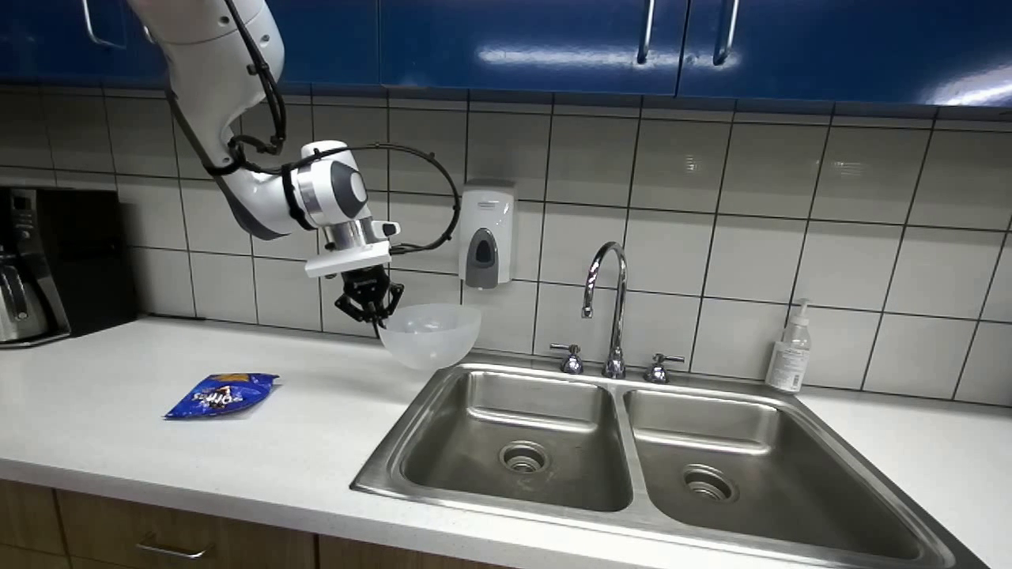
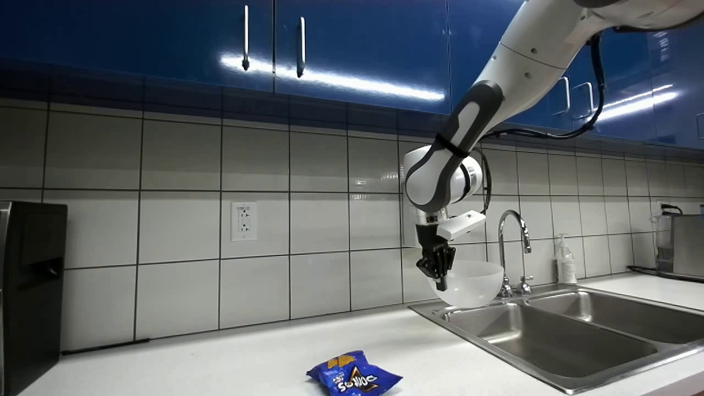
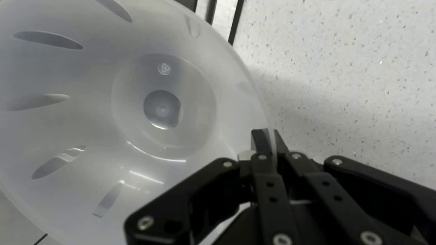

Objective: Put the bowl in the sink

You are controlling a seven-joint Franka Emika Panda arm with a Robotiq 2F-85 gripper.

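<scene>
One bowl (image 2: 472,285) hangs at three-to-four o'clock from my claw (image 2: 441,282) in both exterior views; the claw grips its rim.

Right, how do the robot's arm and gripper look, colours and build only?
The Franka Panda arm is white with rounded segments, dark grey panels and black straps. Black cables run along it. A white bar-shaped housing sits above the black Robotiq gripper, which has jointed linkages and silvery screws.

One bowl (image 1: 432,340), two sink basins (image 1: 573,462), one packet (image 1: 221,397)
</scene>
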